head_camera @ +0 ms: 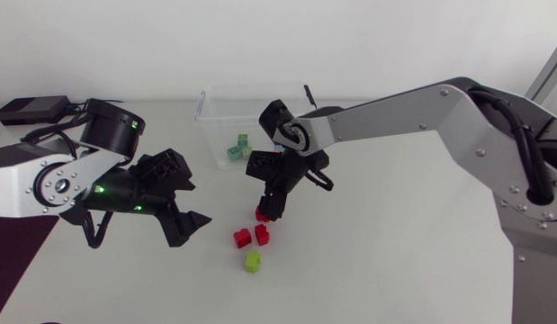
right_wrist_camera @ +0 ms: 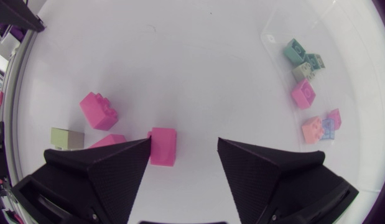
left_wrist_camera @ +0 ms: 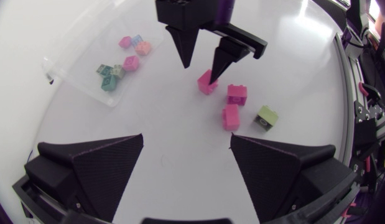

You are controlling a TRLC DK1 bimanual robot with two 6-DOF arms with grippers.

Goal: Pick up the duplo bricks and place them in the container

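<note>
Three red duplo bricks and a lime one lie on the white table in front of a clear container (head_camera: 215, 108). My right gripper (head_camera: 271, 205) points down over the farthest red brick (head_camera: 262, 215). In the right wrist view that brick (right_wrist_camera: 163, 146) lies between the fingers of the right gripper (right_wrist_camera: 183, 155), against one finger and with a gap to the other, so the gripper is open. The other red bricks (head_camera: 242, 237) (head_camera: 262, 235) and the lime brick (head_camera: 252, 261) lie just in front of that brick. My left gripper (head_camera: 184, 214) hangs open and empty to the left (left_wrist_camera: 186, 168).
The container (left_wrist_camera: 68, 74) holds several bricks, green, red and orange (right_wrist_camera: 304, 93). A black box (head_camera: 31, 110) with cables sits at the table's far left corner. A dark mat (head_camera: 13, 261) covers the front left.
</note>
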